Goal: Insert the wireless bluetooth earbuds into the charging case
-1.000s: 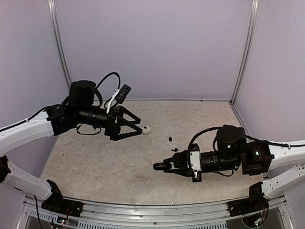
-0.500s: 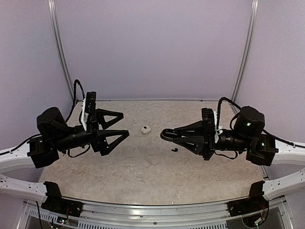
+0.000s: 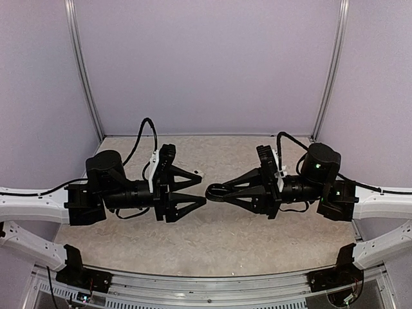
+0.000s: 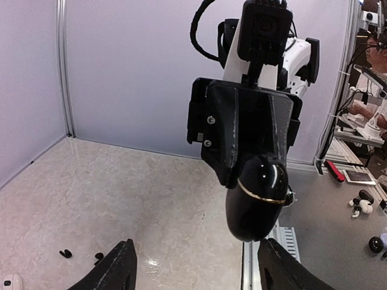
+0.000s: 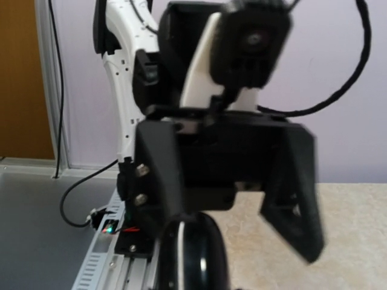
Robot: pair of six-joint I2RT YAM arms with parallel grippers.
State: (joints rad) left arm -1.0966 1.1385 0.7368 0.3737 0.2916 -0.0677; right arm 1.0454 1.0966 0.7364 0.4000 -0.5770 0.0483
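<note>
Top external: your right gripper (image 3: 222, 191) pinched the black case (image 3: 211, 191) just ahead of your left gripper (image 3: 203, 187), whose jaws stood spread. Left wrist: black earbuds (image 4: 65, 253) lay on the table (image 4: 121, 193) below it, off to its left.

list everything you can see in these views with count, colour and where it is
charging case: one, glossy black with a gold band, clamped in the right gripper above the table
earbuds: two visible, black, loose on the table at the left wrist view's lower left
small white object: one, white, on the table left of the earbuds, cut by the frame edge, too cropped to identify
table: one, beige marbled, under both arms
bench clutter: several small items, mixed colours, on a grey surface beyond the table
left gripper: one, black, open, facing the case
right gripper: one, black, shut on the case
</note>
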